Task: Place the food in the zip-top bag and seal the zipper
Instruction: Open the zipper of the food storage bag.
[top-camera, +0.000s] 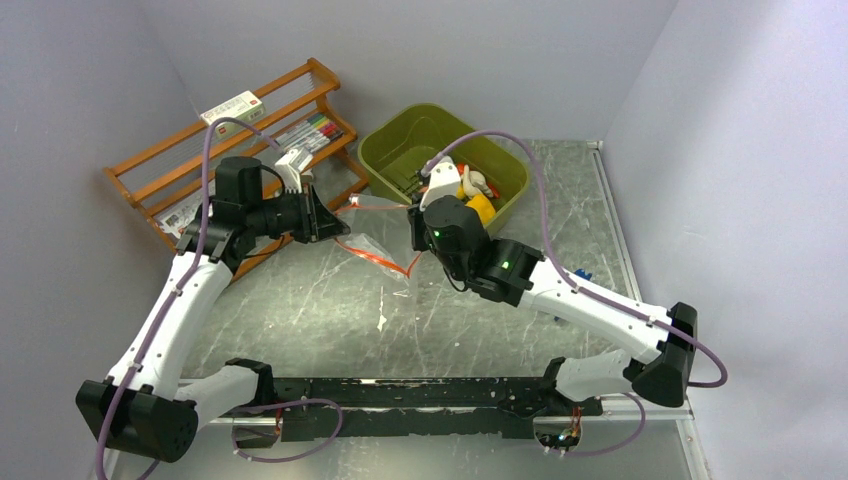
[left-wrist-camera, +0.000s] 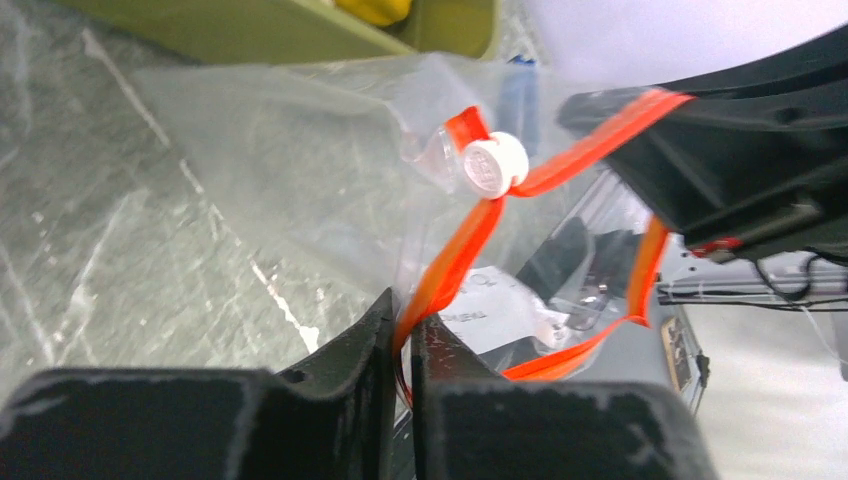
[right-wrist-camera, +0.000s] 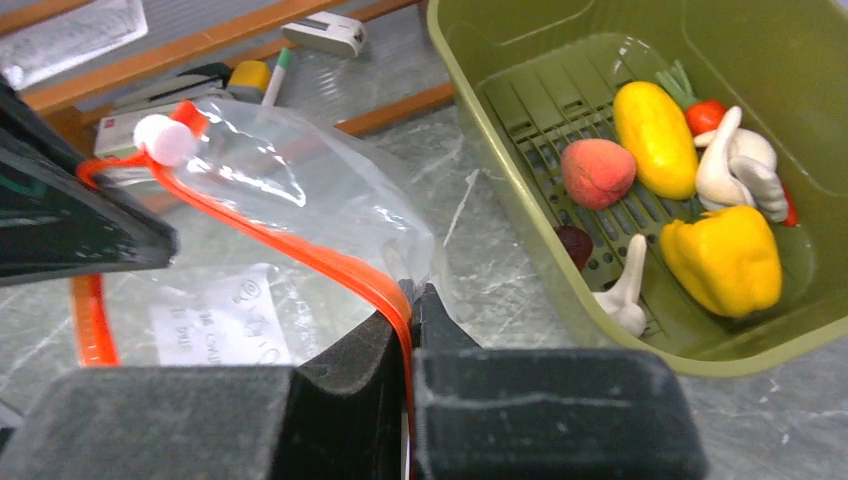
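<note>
The clear zip-top bag (top-camera: 366, 244) hangs stretched between my two grippers above the table. My left gripper (top-camera: 335, 228) (left-wrist-camera: 403, 322) is shut on the red-orange zipper (left-wrist-camera: 455, 255) at one side of the mouth. The opposite side of the zipper (right-wrist-camera: 300, 250) is pinched by my right gripper (top-camera: 414, 246) (right-wrist-camera: 412, 300), also shut. A white slider (left-wrist-camera: 493, 165) sits on the strip. The food lies in the olive-green basket (right-wrist-camera: 500, 180): a long yellow piece (right-wrist-camera: 655, 135), a peach-coloured round one (right-wrist-camera: 597, 172), a yellow pepper (right-wrist-camera: 725, 260) and a white piece (right-wrist-camera: 735, 165).
A wooden rack (top-camera: 160, 155) stands at the back left with coloured markers (top-camera: 310, 130) and a white box (top-camera: 232, 112). The basket (top-camera: 400, 140) is at the back centre, partly behind my right arm. A small blue object (top-camera: 577, 275) lies beside the right forearm.
</note>
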